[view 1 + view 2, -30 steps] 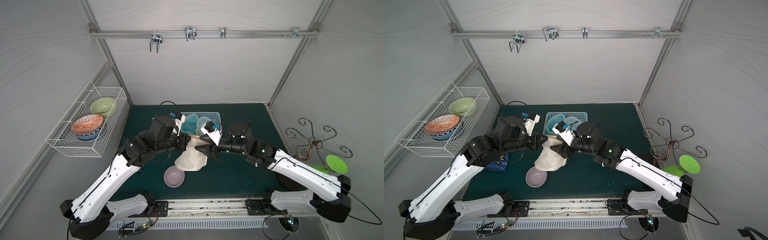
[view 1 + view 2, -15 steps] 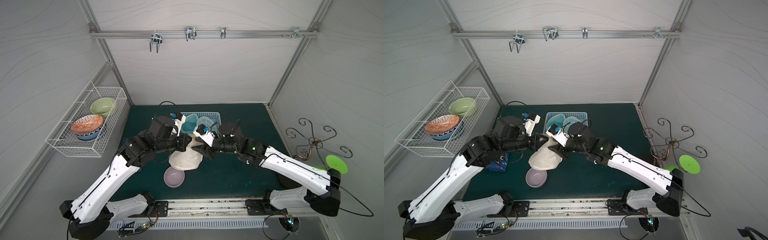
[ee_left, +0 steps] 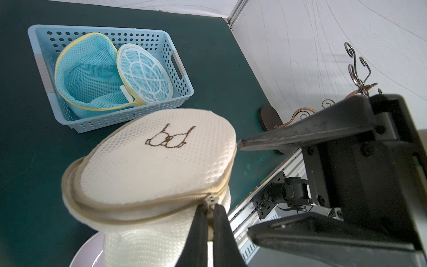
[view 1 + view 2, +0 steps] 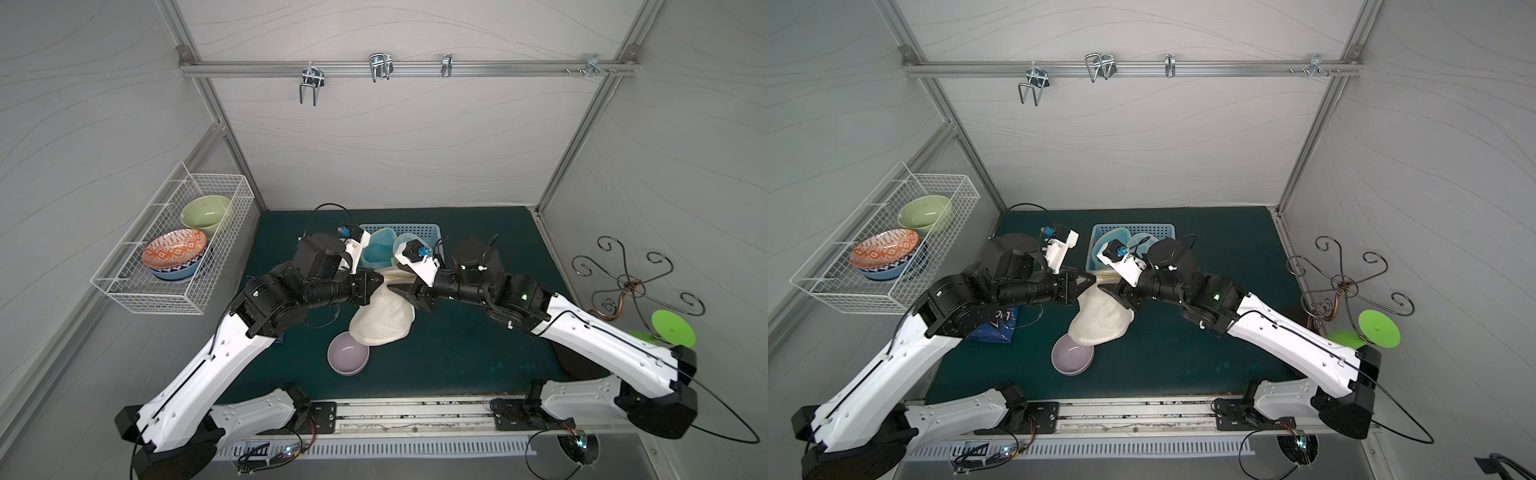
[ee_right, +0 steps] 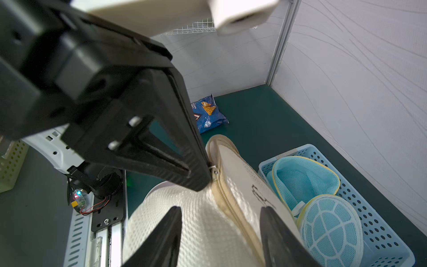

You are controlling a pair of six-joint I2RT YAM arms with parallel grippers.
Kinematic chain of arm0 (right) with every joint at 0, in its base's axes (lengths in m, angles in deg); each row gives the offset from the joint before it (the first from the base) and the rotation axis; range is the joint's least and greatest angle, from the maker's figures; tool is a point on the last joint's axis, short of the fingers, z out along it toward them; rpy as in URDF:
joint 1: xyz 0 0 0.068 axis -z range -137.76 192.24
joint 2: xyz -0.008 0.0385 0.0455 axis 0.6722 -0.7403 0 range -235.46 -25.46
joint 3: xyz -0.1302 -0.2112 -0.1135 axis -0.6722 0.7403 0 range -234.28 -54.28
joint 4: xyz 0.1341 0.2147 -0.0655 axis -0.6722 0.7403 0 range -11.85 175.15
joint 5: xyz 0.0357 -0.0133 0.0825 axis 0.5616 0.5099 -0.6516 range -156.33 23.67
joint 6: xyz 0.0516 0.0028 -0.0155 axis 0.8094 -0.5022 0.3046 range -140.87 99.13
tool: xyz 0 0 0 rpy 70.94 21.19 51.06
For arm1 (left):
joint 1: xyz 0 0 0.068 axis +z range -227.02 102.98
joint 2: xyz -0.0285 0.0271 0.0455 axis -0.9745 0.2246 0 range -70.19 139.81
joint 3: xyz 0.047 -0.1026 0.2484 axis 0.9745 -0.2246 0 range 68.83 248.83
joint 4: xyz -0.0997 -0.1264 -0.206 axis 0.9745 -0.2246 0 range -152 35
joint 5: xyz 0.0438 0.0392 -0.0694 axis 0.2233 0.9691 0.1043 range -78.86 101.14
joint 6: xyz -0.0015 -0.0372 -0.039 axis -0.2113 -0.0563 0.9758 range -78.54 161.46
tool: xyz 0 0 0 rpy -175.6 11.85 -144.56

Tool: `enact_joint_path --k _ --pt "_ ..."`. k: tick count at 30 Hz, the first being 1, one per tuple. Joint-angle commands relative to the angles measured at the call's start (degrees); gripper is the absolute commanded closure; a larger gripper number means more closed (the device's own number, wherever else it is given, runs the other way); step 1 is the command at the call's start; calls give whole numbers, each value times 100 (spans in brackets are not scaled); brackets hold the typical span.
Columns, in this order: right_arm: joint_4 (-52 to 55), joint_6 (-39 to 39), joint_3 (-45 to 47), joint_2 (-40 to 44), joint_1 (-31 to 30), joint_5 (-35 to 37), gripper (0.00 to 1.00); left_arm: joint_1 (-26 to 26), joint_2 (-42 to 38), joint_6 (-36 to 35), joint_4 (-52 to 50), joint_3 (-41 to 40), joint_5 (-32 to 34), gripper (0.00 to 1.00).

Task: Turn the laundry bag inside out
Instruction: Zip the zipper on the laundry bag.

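- The cream mesh laundry bag (image 4: 384, 318) hangs above the green surface (image 4: 457, 353), suspended between the two arms with its zipper rim uppermost.
- The left end effector (image 3: 209, 208) is closed, pinching the bag at the zipper pull.
- The right end effector (image 5: 220, 209) has its jaws spread and straddles the zipper seam without clamping it.
- A lilac bowl (image 4: 348, 354) sits on the surface under the bag's hanging end.
- A blue perforated basket (image 3: 138, 115) stands behind, holding blue mesh bags (image 3: 92, 76).
- A blue chip packet (image 5: 208, 113) lies on the left arm's side.
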State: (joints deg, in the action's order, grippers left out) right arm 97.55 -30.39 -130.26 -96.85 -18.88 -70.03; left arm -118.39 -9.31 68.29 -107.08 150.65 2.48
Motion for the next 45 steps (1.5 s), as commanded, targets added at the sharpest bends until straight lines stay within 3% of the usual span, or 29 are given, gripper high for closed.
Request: enact_joint_path --k 1,6,11,16,22,34,38,39,41,45 --pt "110 -282 -198 -162 -31 -111 43 -6 -90 28 402 114 -152 100" --pt "364 -294 -330 -385 -5 -513 56 -12 -111 51 388 115 -116 100" --pt "206 -205 -89 -274 -5 -501 100 -12 -122 77 361 181 -16 100" --pt "-206 -42 263 126 -5 -755 100 47 -156 -52 205 185 690 100" --pt "-676 300 851 742 97 -978 100 404 -156 -108 307 51 848 100" --pt "-1866 1393 2464 2379 1114 -1668 100 1462 -173 -291 478 -445 410 100" --pt "-1440 1534 2608 2337 1389 -1820 100 1658 -325 -187 732 -349 -445 100" --pt "-1400 1587 2602 2251 1378 -1849 94 1650 -286 -145 691 -214 -587 100" --pt "-1384 1671 2549 2015 1377 -1894 66 1519 -195 -90 542 31 -671 100" --pt "-1055 1466 2005 1584 1313 -1823 39 864 -147 -41 417 78 -279 100"
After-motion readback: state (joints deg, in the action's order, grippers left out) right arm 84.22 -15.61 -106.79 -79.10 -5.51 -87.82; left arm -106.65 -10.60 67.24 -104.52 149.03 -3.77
